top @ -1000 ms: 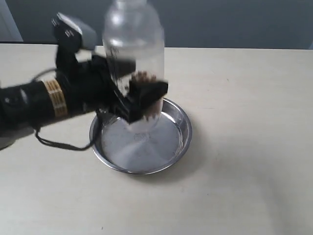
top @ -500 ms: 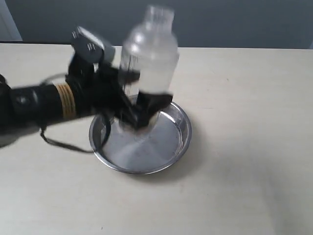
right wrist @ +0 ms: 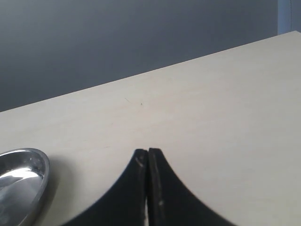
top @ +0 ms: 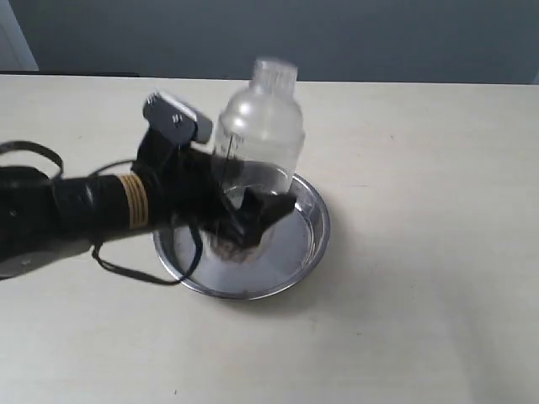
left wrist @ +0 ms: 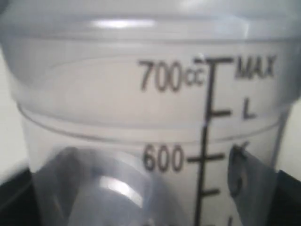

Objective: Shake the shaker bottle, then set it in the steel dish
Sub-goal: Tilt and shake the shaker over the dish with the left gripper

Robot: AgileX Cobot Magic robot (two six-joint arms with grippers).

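Left pincer [top: 249,209], entering from the left, is clamped on the lower body of the shaker bottle [top: 261,139]. The bottle stands nearly upright, neck up, low over the steel dish [top: 313,231] at mid-desk [top: 421,269]; contact cannot be judged. Right pincer [right wrist: 147,155]: fingers pressed together, empty.

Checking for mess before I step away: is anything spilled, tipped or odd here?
Nothing stands out. The shaker bottle is close to upright with its cap on, gripped by the left pincer over the steel dish. No granules show on the table.
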